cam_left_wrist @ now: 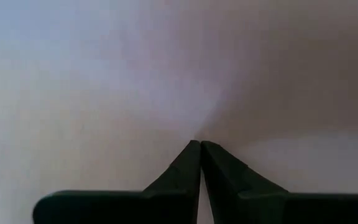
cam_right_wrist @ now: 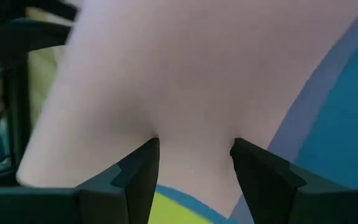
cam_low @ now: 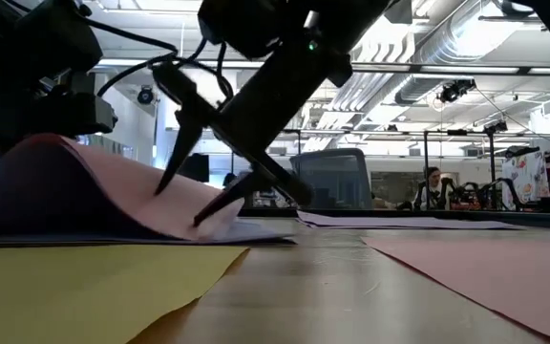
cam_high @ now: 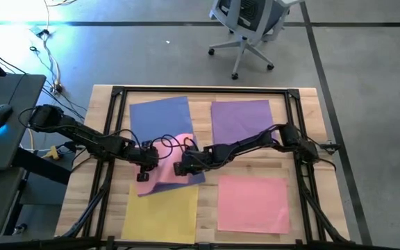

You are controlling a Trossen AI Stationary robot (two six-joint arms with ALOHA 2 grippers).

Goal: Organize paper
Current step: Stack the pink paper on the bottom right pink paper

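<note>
On the table's (cam_high: 207,97) left half, a yellow sheet (cam_high: 160,212) lies flat at the near edge, its far edge tucked under a periwinkle blue sheet (cam_high: 160,114) that runs toward the far side. Over their overlap a pink sheet (cam_high: 164,165) is bowed up off the surface; the low view shows it arching high on its left and sloping down to the blue sheet on its right. The left gripper (cam_high: 143,175) sits at this sheet's left edge, its fingers pressed together on the pink paper. The right gripper (cam_high: 178,168) meets the sheet's right edge with its fingers apart, their tips resting on the pink slope. Bare wood runs down the middle of the table. On the right half, a purple sheet (cam_high: 242,119) lies flat at the far side and a second pink sheet (cam_high: 253,203) at the near side, well apart from both grippers, with a strip of wood between them.
</note>
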